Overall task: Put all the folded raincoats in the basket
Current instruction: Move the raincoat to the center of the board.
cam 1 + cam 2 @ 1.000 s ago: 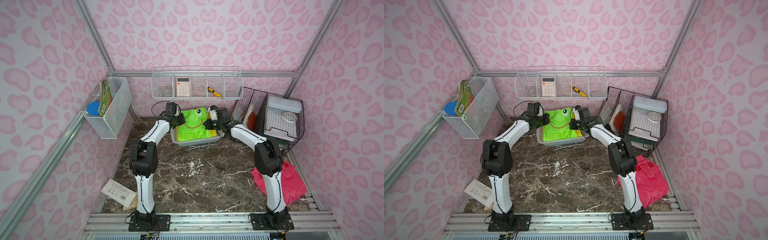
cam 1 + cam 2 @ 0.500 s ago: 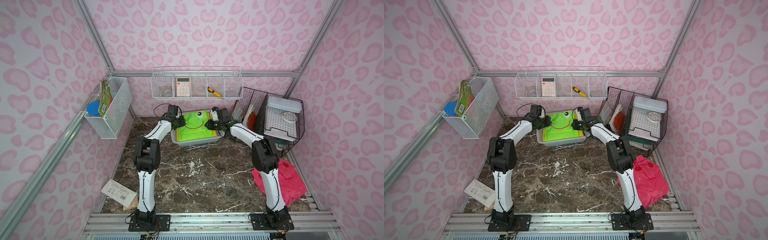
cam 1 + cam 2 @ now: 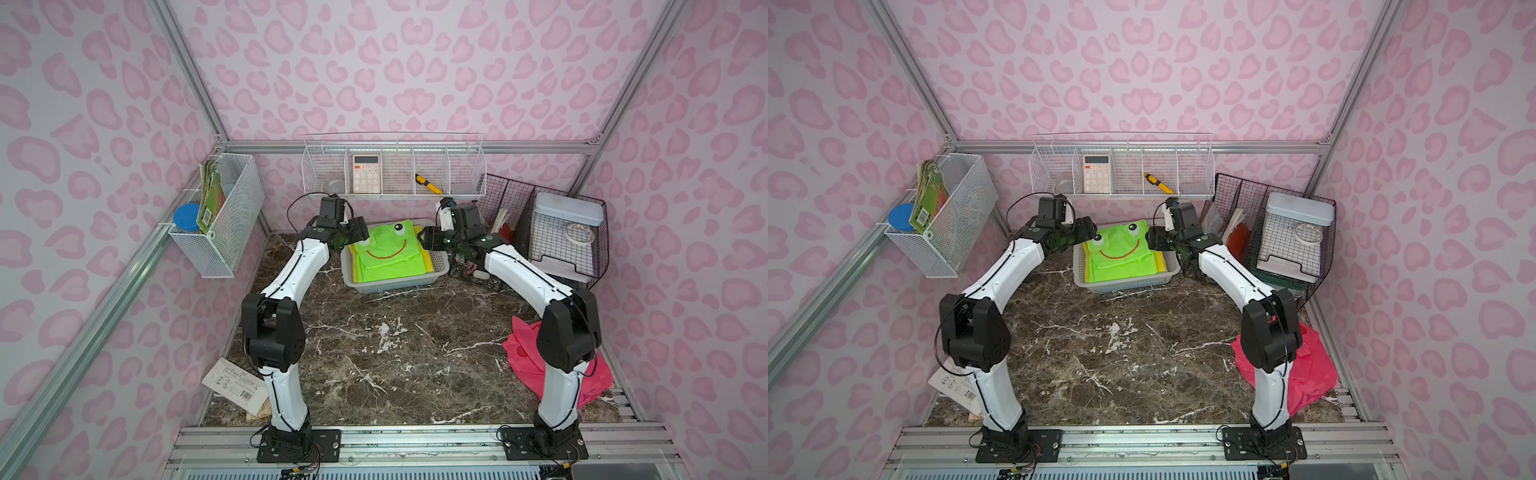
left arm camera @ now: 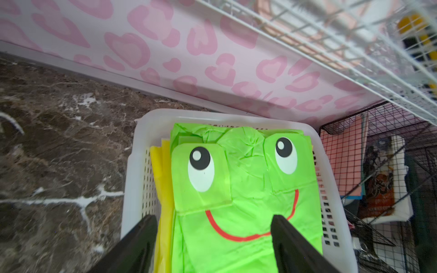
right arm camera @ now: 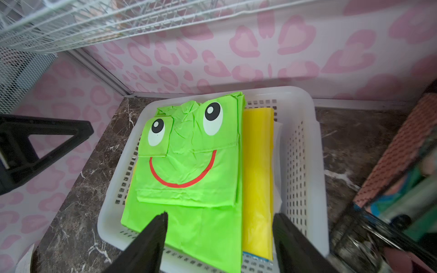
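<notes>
The folded raincoat [image 3: 388,253], bright green with a frog face, lies flat inside the white slotted basket [image 3: 395,286] at the back of the table, seen in both top views. It rests on a yellow folded sheet [image 5: 257,177]. My left gripper [image 3: 359,237] hovers open at the basket's left rim. My right gripper [image 3: 426,241] hovers open at its right rim. In the left wrist view the raincoat [image 4: 236,201] shows untouched between the spread fingers of the left gripper [image 4: 214,218]. The right gripper [image 5: 220,216] likewise stands above the raincoat [image 5: 189,165], holding nothing.
A white wire wall rack [image 3: 392,170] with a calculator hangs just above the basket. Black wire file holders [image 3: 552,232] stand to its right. A red bag [image 3: 523,357] lies by the right arm. A paper sheet [image 3: 235,382] lies front left.
Both grippers have gone from shut on the raincoat's edges to open. The raincoat has settled flat into the basket, and the grippers have drawn apart to the rims.
</notes>
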